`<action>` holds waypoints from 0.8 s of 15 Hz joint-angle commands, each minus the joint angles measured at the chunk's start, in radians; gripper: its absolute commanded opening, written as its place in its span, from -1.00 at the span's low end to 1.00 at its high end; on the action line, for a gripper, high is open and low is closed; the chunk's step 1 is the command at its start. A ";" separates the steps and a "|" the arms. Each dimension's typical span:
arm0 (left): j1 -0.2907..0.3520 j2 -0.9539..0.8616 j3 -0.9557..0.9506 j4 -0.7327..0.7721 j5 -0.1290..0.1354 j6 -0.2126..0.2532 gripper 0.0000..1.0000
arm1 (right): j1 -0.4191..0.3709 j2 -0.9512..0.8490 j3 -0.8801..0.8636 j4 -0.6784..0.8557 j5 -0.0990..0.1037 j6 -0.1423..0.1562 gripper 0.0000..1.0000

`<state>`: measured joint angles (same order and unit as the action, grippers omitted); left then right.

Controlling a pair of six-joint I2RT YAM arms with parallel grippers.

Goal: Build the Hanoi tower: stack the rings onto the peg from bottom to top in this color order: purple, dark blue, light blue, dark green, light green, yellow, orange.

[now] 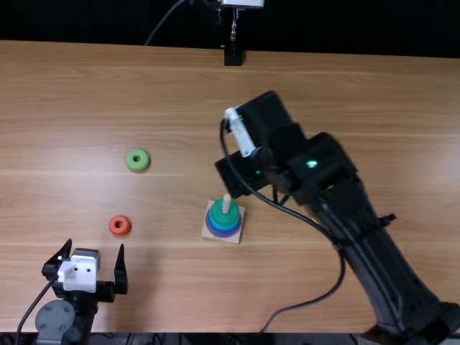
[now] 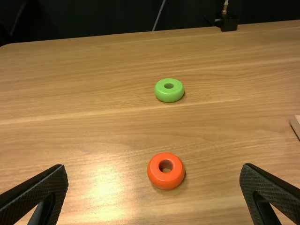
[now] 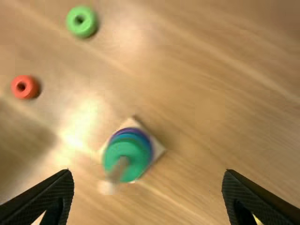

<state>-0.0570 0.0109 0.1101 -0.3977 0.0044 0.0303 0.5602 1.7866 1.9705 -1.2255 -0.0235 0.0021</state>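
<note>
Near the middle of the table, a bit toward the near side: a square base of pale wood (image 1: pixel 236 238) with an upright pale peg (image 1: pixel 226 204) rising from it. Threaded on the peg, from the bottom, a purple ring (image 1: pixel 223 235), then blue (image 1: pixel 225 227) in a narrow band, hard to split into separate rings, then a dark green ring (image 1: pixel 221 217) on top, with the peg's tip poking out above. Off to the left and well apart from the base, a thick round orange ring (image 2: pixel 166 179) lying flat on the wood. Farther back on that same left side, a light green ring (image 2: pixel 168 97), also flat, with its hole facing up. Just to the far side of the base, above the table, the black right gripper (image 1: pixel 244 172), spread wide, with a sliver of something yellow (image 3: pixel 256 220) beside one finger, mostly hidden. At the near left, the black left gripper (image 1: pixel 95 246), also wide open, near the orange ring. Under it all, a light brown wooden table (image 1: pixel 359 86); at its far edge, a small black mount (image 1: pixel 233 56) with a metal rod.
</note>
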 commanded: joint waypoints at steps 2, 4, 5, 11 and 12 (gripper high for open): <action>0.008 -0.011 -0.110 -0.077 0.005 0.016 1.00 | -0.069 -0.136 -0.068 0.052 0.003 0.005 1.00; 0.008 -0.011 -0.110 -0.077 0.005 0.016 1.00 | -0.129 -0.230 -0.220 0.199 0.005 0.002 1.00; 0.008 -0.011 -0.110 -0.077 0.005 0.016 1.00 | -0.164 -0.283 -0.302 0.295 0.005 0.002 1.00; 0.008 -0.011 -0.110 -0.077 0.005 0.016 1.00 | -0.428 -0.651 -0.871 0.860 0.005 0.002 1.00; 0.008 -0.011 -0.110 -0.077 0.005 0.018 1.00 | -0.473 -0.714 -0.950 0.924 0.005 0.000 1.00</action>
<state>-0.0570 0.0109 0.1101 -0.3981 0.0044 0.0299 0.1009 1.0977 1.0393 -0.2932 -0.0231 0.0013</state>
